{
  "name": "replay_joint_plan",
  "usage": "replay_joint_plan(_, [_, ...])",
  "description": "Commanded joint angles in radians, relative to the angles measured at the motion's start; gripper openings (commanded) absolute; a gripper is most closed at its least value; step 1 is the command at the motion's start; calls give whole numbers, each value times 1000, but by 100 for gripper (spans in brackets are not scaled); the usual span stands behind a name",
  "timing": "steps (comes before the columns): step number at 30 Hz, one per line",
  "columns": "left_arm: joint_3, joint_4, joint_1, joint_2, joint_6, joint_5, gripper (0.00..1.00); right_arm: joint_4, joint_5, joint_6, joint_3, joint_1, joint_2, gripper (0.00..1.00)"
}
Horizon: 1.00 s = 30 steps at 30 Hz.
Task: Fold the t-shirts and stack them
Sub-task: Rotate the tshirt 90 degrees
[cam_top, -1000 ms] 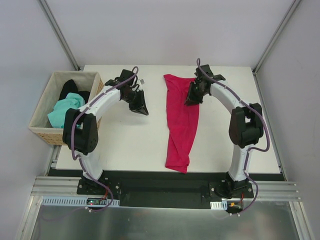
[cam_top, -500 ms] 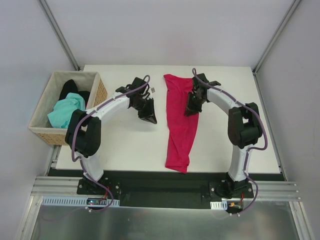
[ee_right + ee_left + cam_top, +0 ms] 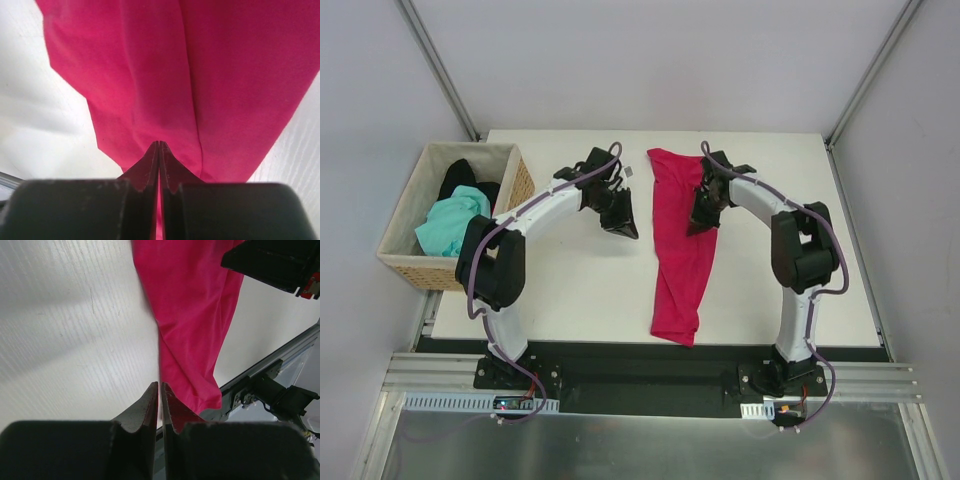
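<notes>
No legible text, label, brand, number or sign anywhere in view.

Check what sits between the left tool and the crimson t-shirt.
Only bare white tabletop separates the left tool from the crimson cloth t-shirt; the top view shows it.

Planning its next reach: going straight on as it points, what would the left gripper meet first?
Probably the edge of the crimson cloth t-shirt lying on the white table; the shut left gripper aims right at it, though depth is unclear.
</notes>
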Motion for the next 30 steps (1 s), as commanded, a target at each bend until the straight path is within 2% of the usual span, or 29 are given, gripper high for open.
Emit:
replay_joint_plan(1, [45,-5,1,-26,-20,-13,6,12,-18,47,21,7,30,1])
replay_joint_plan(7, [71,-25,10,-20,-11,-14,7,11,-41,78,67,-2,96,1])
replay_joint_plan(18, [139,-62,59,-2,30,-5,7,-24,7,107,200,-48,182,1])
replay_joint_plan(25, [163,-87,108,9,49,15,7,-76,44,93,359,-97,277,1])
replay_joint_plan(30, [177,-102,130,12,60,18,7,-121,33,70,531,-122,368,1])
